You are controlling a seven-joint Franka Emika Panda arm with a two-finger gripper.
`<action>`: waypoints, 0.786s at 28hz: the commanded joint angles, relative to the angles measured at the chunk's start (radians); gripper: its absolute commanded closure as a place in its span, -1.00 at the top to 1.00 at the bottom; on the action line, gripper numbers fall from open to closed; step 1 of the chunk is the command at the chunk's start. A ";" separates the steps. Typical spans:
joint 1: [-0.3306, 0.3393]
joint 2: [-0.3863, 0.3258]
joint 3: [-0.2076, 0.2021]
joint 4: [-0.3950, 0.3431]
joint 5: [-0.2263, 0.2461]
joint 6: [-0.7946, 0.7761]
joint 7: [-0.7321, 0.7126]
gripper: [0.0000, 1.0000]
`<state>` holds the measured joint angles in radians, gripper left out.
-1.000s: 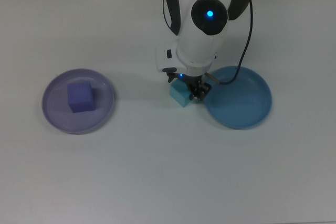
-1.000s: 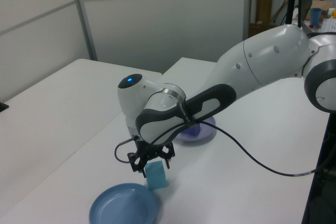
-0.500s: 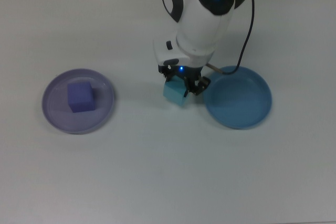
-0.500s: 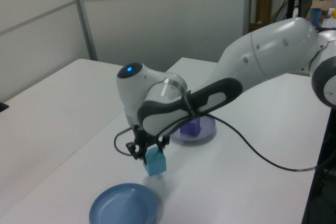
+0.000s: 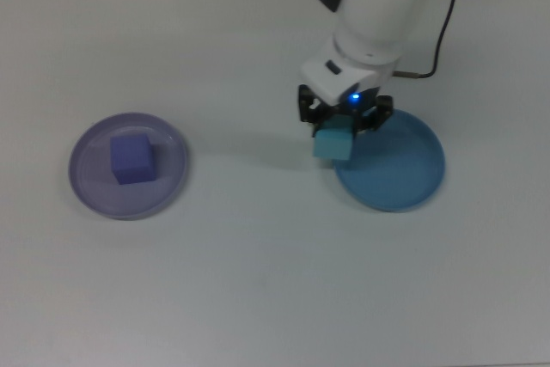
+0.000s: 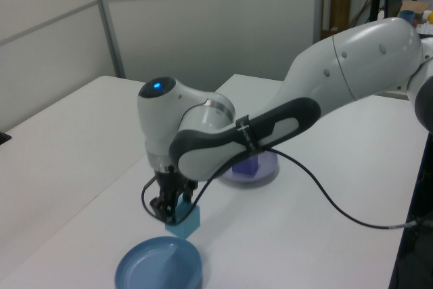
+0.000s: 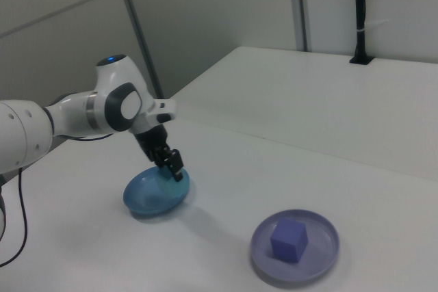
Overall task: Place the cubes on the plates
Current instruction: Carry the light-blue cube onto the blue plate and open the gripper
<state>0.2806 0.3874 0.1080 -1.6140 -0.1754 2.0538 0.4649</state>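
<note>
On the white surface (image 7: 383, 121) a blue plate (image 7: 147, 196) sits toward the right view's left, and a lavender plate (image 7: 325, 254) lies well apart from it toward the right view's lower right. A purple cube (image 7: 287, 241) rests on the lavender plate, near its middle. The white arm (image 7: 75, 117) reaches in from the right view's left, a blue light glowing on top of it. Its dark gripper (image 7: 175, 167) hangs over the blue plate's right rim; what it carries cannot be made out here
</note>
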 commanded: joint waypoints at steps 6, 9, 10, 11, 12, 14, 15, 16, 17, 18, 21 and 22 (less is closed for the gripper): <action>0.029 0.088 0.039 0.045 -0.018 0.034 -0.035 -0.44; 0.052 0.106 0.039 0.046 -0.025 0.051 -0.029 0.99; 0.063 0.108 0.039 0.046 -0.038 0.051 -0.029 1.00; 0.071 0.110 0.039 0.046 -0.058 0.051 -0.025 1.00; 0.071 0.108 0.039 0.046 -0.073 0.049 -0.022 1.00; 0.072 0.093 0.039 0.049 -0.069 0.045 -0.009 1.00; 0.071 0.084 0.039 0.049 -0.064 0.042 -0.005 1.00; 0.071 0.070 0.039 0.049 -0.059 0.040 0.000 1.00; 0.069 0.055 0.039 0.048 -0.055 0.039 0.003 1.00; 0.066 0.027 0.036 0.043 -0.038 0.033 0.003 1.00; 0.057 -0.011 0.030 0.046 -0.003 0.000 -0.002 1.00; 0.051 -0.025 0.030 0.046 0.007 -0.012 -0.002 1.00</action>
<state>0.3436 0.4557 0.1516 -1.5482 -0.2152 2.0924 0.4591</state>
